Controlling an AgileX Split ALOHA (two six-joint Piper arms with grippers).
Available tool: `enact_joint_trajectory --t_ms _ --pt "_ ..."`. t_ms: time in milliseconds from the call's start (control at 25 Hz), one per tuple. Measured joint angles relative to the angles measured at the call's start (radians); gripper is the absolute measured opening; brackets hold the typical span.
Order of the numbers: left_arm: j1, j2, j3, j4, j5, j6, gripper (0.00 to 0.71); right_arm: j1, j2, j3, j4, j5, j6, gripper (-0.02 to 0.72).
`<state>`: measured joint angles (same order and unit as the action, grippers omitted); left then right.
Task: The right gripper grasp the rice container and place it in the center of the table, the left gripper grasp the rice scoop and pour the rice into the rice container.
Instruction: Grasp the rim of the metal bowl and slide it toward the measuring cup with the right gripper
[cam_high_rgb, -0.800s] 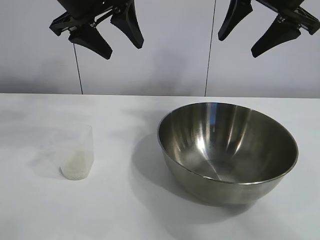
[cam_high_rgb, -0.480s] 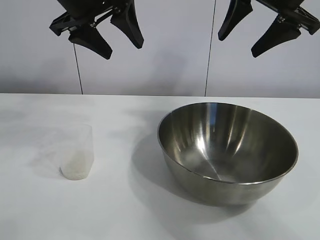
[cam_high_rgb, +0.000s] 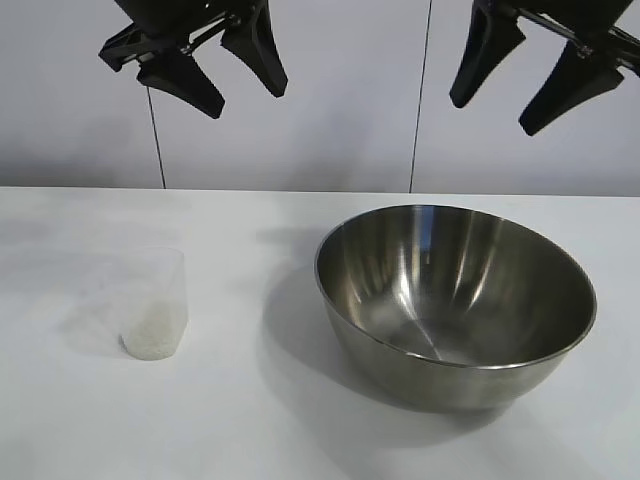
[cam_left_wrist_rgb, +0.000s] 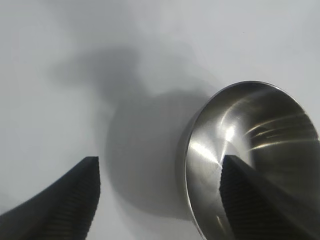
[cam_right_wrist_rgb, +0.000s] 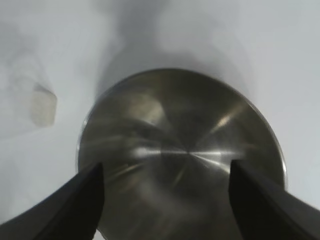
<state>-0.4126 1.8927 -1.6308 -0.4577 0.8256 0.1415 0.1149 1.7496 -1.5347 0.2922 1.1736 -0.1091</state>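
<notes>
**Both pincers spread, high over bowl and cup**

The left pincer (cam_high_rgb: 215, 75) hangs at the top of the exterior view, angled down, its black tapered fingers spread and holding nothing. The right pincer (cam_high_rgb: 525, 85) hangs opposite, also spread and empty, directly above the bowl (cam_high_rgb: 455, 300). The bowl is round polished steel with a thin rim, standing on the white table (cam_high_rgb: 260, 420) right of centre. Well apart to its left stands the cup (cam_high_rgb: 153, 305), clear, faintly frosted plastic, upright; pale rice (cam_high_rgb: 152, 338) seems to fill its bottom. The fingers show dark and blurred (cam_left_wrist_rgb: 80, 195) in the left wrist view.
</notes>
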Motion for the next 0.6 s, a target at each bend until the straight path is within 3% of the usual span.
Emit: enact_joint_trajectory --t_ms 280,440,600 --pt "0.0 0.0 0.0 0.0 -0.009 0.0 0.496 0.0 0.0 0.0 -0.194 0.048 0.102 0.487" --pt "0.0 0.0 0.0 -0.001 -0.009 0.0 0.496 0.0 0.0 0.0 -0.237 0.05 0.117 0.487" --pt "0.0 0.0 0.0 -0.002 -0.019 0.0 0.496 0.0 -0.002 0.052 -0.241 0.035 0.116 0.487"
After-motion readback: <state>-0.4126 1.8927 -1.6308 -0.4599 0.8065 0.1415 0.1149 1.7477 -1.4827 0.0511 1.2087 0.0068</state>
